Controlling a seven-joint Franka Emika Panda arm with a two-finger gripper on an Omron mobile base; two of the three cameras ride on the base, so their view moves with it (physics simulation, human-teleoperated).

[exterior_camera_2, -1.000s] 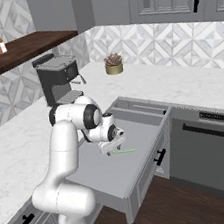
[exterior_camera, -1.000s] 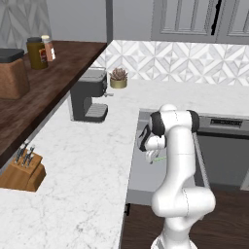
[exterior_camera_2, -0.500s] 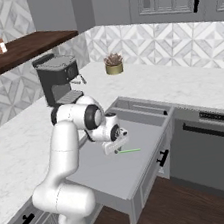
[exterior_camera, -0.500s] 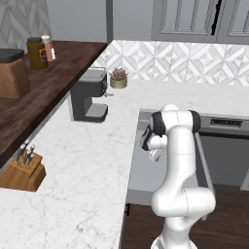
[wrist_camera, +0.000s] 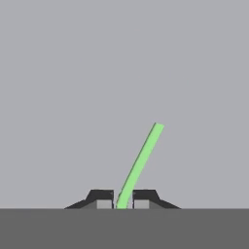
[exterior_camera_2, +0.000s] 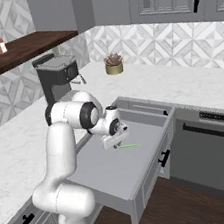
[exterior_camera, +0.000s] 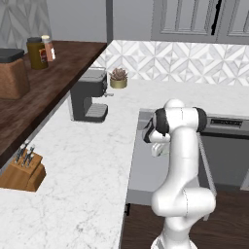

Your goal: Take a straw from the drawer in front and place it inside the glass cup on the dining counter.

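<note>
The wide grey drawer (exterior_camera_2: 142, 168) (exterior_camera: 141, 170) stands pulled out in front of me. The thin light-green straw (exterior_camera_2: 128, 145) (wrist_camera: 141, 163) lies low over the drawer's grey floor. My gripper (exterior_camera_2: 116, 142) (wrist_camera: 123, 200) reaches down into the drawer and is shut on one end of the straw; in the hand view the straw runs up and to the right from between the two dark fingertips (wrist_camera: 102, 197). The glass cup and the dining counter are out of view.
A black coffee machine (exterior_camera: 87, 99) (exterior_camera_2: 56, 81) and a small potted plant (exterior_camera: 118, 78) (exterior_camera_2: 112, 63) stand on the white marble worktop. A wooden knife block (exterior_camera: 22, 170) sits at the left. The dishwasher front (exterior_camera_2: 211, 155) is right of the drawer.
The gripper's fingers have shut on the straw's end inside the drawer. The arm has hardly moved.
</note>
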